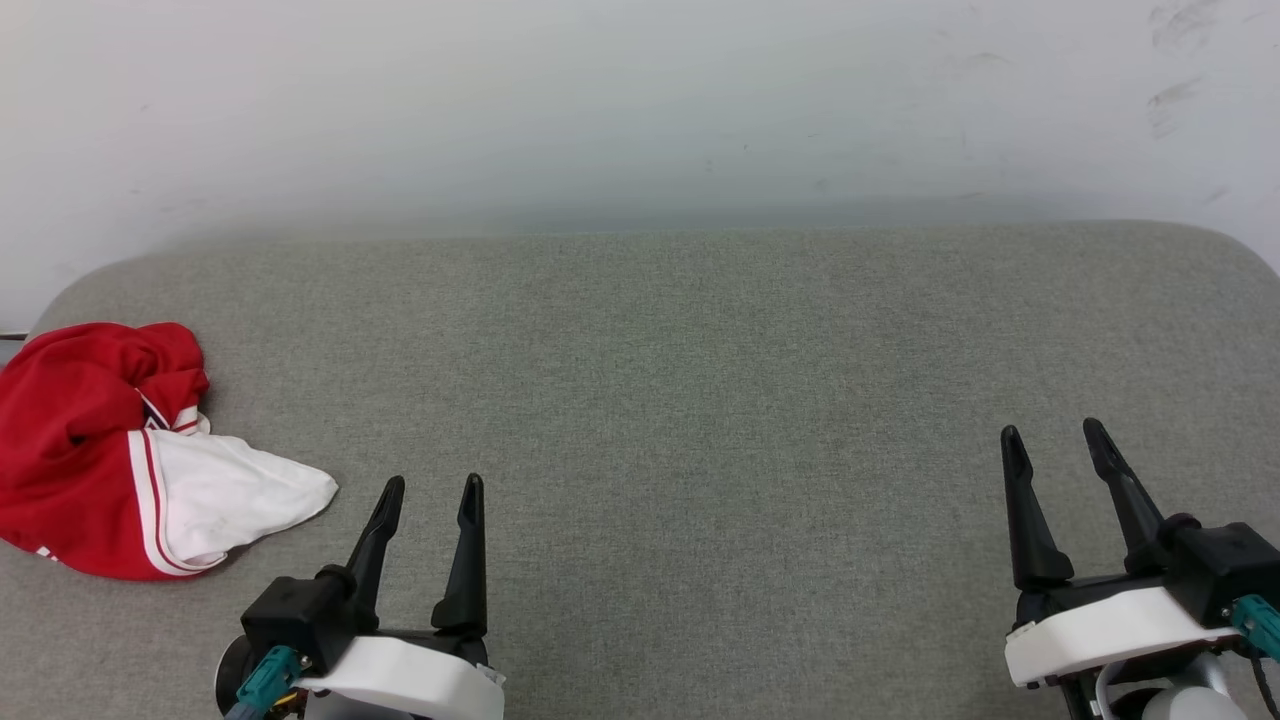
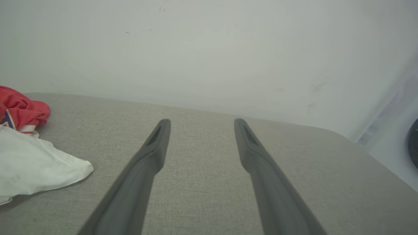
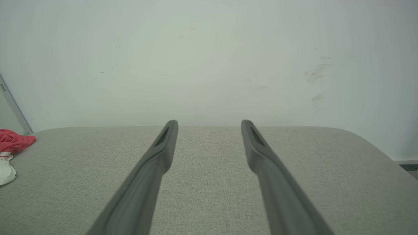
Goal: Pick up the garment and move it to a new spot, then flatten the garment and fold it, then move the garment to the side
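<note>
So basically nothing's done yet, as far as I can tell. The shirt is lying in a crumpled heap at the far left edge of the grey fabric tabletop, not picked up, not flattened, not folded. The whole job is left: grab it, move it, spread it out, fold it, shove it aside.

The shirt itself is mostly red, bunched up at the top, with a white sleeve flopped out toward the middle and red-and-white striped trim along the seam. I can't see any lettering from here.

The left gripper hangs just beside that white sleeve, fingers apart and holding nothing. The right gripper is way over on the other side, also spread and empty.
</note>
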Available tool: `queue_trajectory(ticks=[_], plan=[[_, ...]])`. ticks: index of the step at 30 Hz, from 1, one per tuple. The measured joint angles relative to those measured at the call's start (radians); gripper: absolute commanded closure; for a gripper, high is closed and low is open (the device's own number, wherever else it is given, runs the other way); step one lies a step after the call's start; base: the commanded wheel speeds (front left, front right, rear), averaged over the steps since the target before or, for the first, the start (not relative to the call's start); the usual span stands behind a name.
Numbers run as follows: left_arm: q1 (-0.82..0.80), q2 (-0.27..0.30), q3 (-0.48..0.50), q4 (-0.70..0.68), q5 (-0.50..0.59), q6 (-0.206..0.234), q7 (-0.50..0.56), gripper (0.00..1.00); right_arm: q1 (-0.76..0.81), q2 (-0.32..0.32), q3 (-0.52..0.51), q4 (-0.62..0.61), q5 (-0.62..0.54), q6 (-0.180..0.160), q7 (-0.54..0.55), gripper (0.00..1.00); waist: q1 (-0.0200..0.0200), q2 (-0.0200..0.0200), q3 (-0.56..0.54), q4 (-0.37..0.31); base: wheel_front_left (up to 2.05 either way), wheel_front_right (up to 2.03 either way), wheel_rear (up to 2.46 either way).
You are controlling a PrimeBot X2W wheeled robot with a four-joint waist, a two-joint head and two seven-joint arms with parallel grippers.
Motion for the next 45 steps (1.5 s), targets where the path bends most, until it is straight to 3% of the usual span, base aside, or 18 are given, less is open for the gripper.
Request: queue_trajectory(ticks=[12,13,16,22,31,45], plan=[[0.001,-0.006,-0.002,-0.019,0.068,0.015,-0.026,0.0,0.005,0.0,0.012,-0.022,-0.102,0.0,-0.026,0.0,0.0,0.0,0.003,-0.002,0.0,0.0,0.0],[0.012,-0.023,0.03,-0.016,0.04,-0.018,-0.034,0.0,0.006,0.0,-0.001,-0.017,-0.061,0.0,-0.032,0.0,0.0,0.0,0.003,-0.002,0.0,0.0,0.0],[0.022,-0.033,0.072,-0.004,0.027,-0.055,-0.039,0.0,0.009,-0.001,-0.002,-0.005,-0.019,0.0,-0.039,0.0,0.0,0.0,0.003,-0.001,0.0,0.0,0.0],[0.027,-0.037,0.105,0.003,0.04,-0.084,-0.051,0.0,0.019,0.0,0.024,0.041,0.11,0.0,-0.049,0.0,0.0,0.0,0.005,-0.002,0.0,0.0,0.0],[0.031,-0.038,0.072,0.004,0.181,-0.059,-0.068,0.0,0.018,0.0,0.03,0.045,0.066,0.0,-0.066,0.0,0.0,0.0,0.011,-0.009,0.0,0.0,0.0],[0.039,-0.038,0.06,0.022,0.196,-0.063,-0.081,0.0,0.018,0.0,0.033,0.035,0.015,0.0,-0.082,0.0,0.0,0.0,0.013,-0.012,0.0,0.0,0.0]])
